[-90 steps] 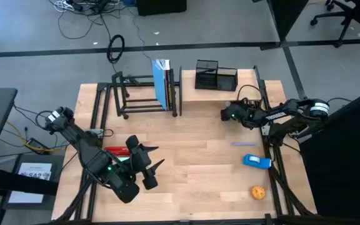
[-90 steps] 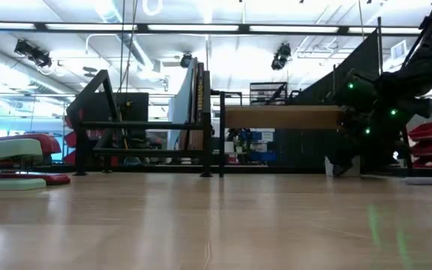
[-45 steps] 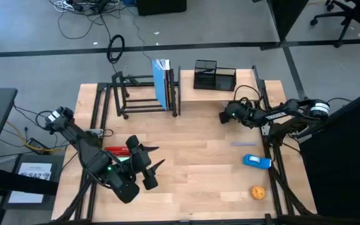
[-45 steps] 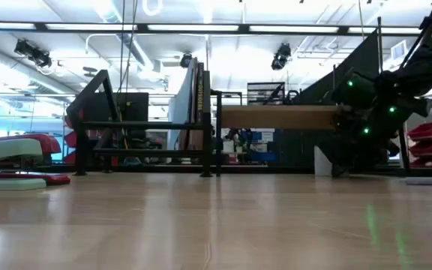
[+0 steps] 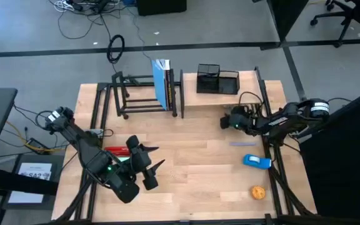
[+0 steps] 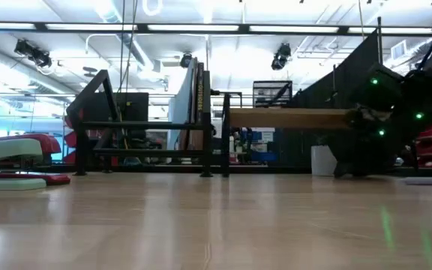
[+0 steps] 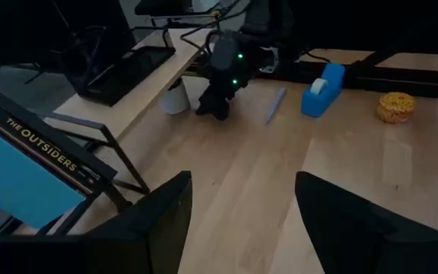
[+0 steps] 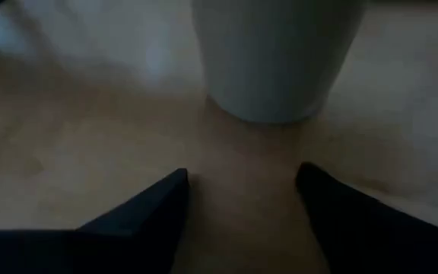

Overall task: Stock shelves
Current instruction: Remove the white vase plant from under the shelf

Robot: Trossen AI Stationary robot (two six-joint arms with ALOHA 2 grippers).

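Note:
The light wood-board shelf stands at the far right with a black mesh organizer on top. Left of it, the black metal-tube rack holds upright books. A white cup stands on the table by the wood shelf's near edge, also seen in the left wrist view. My right gripper is open, low over the table, with the cup just ahead of its fingertips and apart from them. My left gripper hangs open over the table's near left, holding nothing.
A red stapler lies near the left arm. A pen, a blue tape dispenser and an orange sponge lie at the near right. Bare wood spreads across the table's middle.
My right gripper has drawn back a little toward the table's near and right edges, leaving the white cup showing in the low view. The wood shelf with its organizer has shifted slightly the same way.

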